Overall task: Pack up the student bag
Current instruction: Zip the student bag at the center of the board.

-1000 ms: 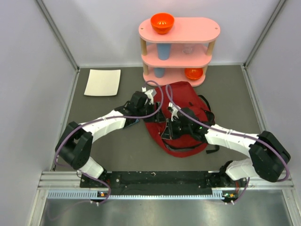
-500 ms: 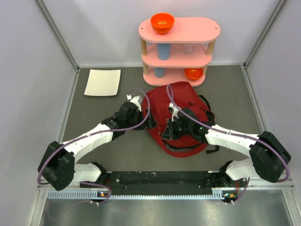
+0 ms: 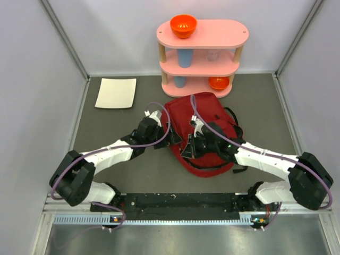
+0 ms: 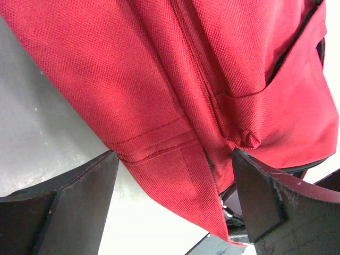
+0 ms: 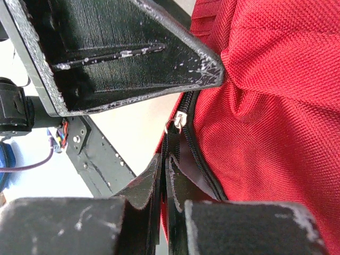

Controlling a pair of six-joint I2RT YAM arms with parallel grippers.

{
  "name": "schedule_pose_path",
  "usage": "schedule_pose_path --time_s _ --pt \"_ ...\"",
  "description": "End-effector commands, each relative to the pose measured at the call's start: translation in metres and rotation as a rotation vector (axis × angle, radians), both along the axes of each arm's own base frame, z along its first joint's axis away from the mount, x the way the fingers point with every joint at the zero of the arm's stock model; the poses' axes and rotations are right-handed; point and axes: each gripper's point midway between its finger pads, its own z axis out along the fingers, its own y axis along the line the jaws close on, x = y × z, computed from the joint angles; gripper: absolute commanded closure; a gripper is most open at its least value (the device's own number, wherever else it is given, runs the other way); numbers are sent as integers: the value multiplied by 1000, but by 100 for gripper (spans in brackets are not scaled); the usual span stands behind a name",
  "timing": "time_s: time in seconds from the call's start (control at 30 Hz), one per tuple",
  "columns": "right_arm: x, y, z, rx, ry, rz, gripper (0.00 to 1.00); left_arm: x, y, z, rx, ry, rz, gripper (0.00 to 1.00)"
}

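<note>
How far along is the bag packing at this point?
Done: nothing is visibly packed; the white sheet lies out on the table. In hand: the right gripper pinches the student bag's zipper pull, and the left gripper stands open around the bag's left corner. Left: probably opening, loading and closing it.

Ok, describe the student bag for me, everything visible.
The student bag is a soft dark-red woven-fabric backpack with black zippers and straps, lying on the grey table in front of the pink shelf. The right gripper pinches its zipper pull; the left gripper stands open at its left edge without gripping.
</note>
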Motion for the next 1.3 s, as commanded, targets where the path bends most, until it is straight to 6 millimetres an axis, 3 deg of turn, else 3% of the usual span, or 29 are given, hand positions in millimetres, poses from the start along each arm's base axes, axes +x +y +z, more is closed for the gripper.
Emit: schedule_pose_path --time_s 0.0,0.13,0.23,0.27,0.43,0.63,0.8,1.03,1.27 --pt "-9 7 15 55 -27 32 100 22 -13 31 -126 -98 35 8" --pt "-10 7 16 59 -30 37 100 26 -15 26 -159 -86 38 8" --pt "-11 8 15 57 -29 43 100 27 -18 23 -175 -76 36 18" --pt "-14 9 15 56 -27 48 100 27 -19 23 -176 -74 34 31" --pt "-16 10 15 57 -24 54 100 30 -18 22 -176 -80 38 57" --pt "-17 8 11 48 -18 45 100 33 -17 25 -181 -86 37 99" --pt "-17 1 5 7 -3 24 100 35 -11 28 -186 -101 41 100" --pt "-45 -14 -12 -12 75 76 100 44 -3 37 -212 -132 32 100" --pt "-63 -20 -13 -11 105 128 100 56 -6 45 -245 -154 -18 100"
